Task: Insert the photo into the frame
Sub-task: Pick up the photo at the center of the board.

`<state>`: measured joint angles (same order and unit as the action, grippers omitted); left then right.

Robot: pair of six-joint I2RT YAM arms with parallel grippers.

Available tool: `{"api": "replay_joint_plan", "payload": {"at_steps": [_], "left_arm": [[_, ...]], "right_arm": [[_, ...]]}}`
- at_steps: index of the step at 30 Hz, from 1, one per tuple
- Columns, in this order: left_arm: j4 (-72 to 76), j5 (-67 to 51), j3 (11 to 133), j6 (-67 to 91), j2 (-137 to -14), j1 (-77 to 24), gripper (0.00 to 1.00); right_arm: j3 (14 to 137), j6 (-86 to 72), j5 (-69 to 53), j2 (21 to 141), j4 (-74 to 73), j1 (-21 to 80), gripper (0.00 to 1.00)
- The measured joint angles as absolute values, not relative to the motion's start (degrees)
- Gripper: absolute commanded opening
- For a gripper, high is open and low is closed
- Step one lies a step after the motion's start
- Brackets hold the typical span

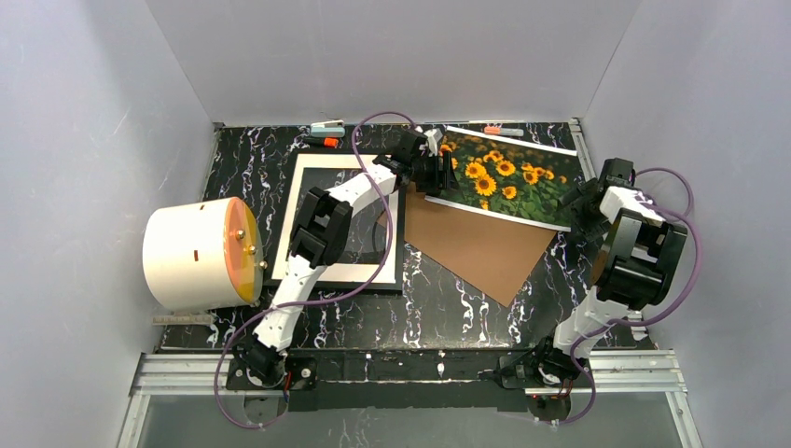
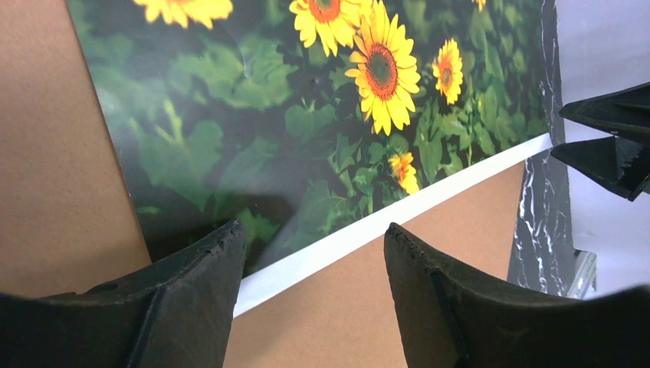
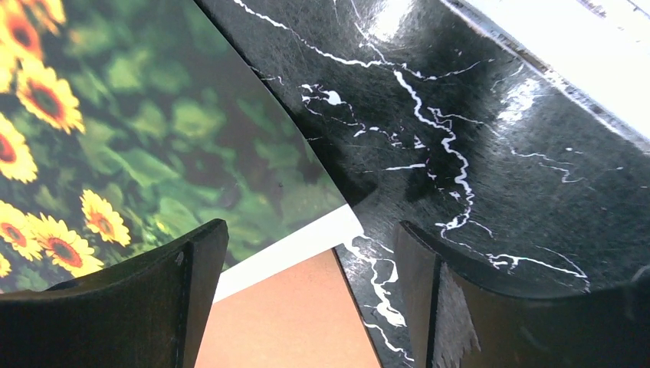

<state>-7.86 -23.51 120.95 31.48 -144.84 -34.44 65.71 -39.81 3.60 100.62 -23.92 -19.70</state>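
Left gripper (image 2: 313, 230) stood at the photo's (image 1: 504, 177) left end, fingers apart with nothing between them; the sunflower print and its white border lay just below the tips. Right gripper (image 3: 310, 226) was over the photo's near-right corner, jaws wide and holding nothing.

Photo lay face up at far centre-right of the marble-patterned table (image 1: 448, 308), its near edge overlapping the brown backing board (image 1: 476, 247). Long axis ran across the table, tilting from far-left to near-right, so each arm had one short end.

Frame (image 1: 297, 205) lay flat to the left of the photo, partly under the left arm. Its long axis ran near to far, roughly crosswise to the photo's.

Judgement: the photo must travel leftward and turn about a quarter to match the frame. The left arm is the nearer to the frame.

Also present: white cylinder with an orange lid (image 1: 201, 252), far left.

Writing: no brand or label was readable in any view.
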Motion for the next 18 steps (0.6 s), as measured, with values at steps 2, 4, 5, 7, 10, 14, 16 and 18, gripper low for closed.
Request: {"api": "replay_joint_plan", "payload": {"at_steps": [2, 4, 5, 7, 10, 14, 16, 18], "left_arm": [[-7.2, -23.1, 120.9, 30.6, -144.9, -34.6, 0.65], [-6.6, -22.5, 120.9, 29.5, -144.9, -34.7, 0.65], [-6.2, -22.1, 120.9, 29.0, -144.9, -34.8, 0.65], [-5.9, -21.4, 120.9, 28.0, -144.9, -35.0, 0.65], [-5.9, -20.3, 120.9, 26.9, -145.0, -35.4, 0.65], [-6.2, -18.5, 120.9, 25.4, -145.1, -35.7, 0.65], [-6.4, -17.6, 120.9, 24.4, -145.1, -35.9, 0.65], [-6.5, -16.8, 120.9, 23.4, -145.1, -36.1, 0.65]], "right_arm": [[64.6, -40.4, 2.7, 100.6, -22.5, -19.9, 0.87], [63.5, -40.6, 2.2, 100.6, -21.4, -19.9, 0.87], [63.0, -40.5, 2.0, 100.6, -20.7, -19.9, 0.87], [62.1, -40.5, 1.4, 100.6, -19.4, -19.8, 0.87], [61.0, -40.2, -0.3, 100.5, -16.8, -19.8, 0.85], [59.4, -39.9, -3.4, 100.5, -11.6, -19.8, 0.85], [58.0, -39.1, -5.3, 100.4, -7.6, -19.8, 0.84], [56.4, -38.5, -7.0, 100.1, -3.6, -19.8, 0.83]]}}
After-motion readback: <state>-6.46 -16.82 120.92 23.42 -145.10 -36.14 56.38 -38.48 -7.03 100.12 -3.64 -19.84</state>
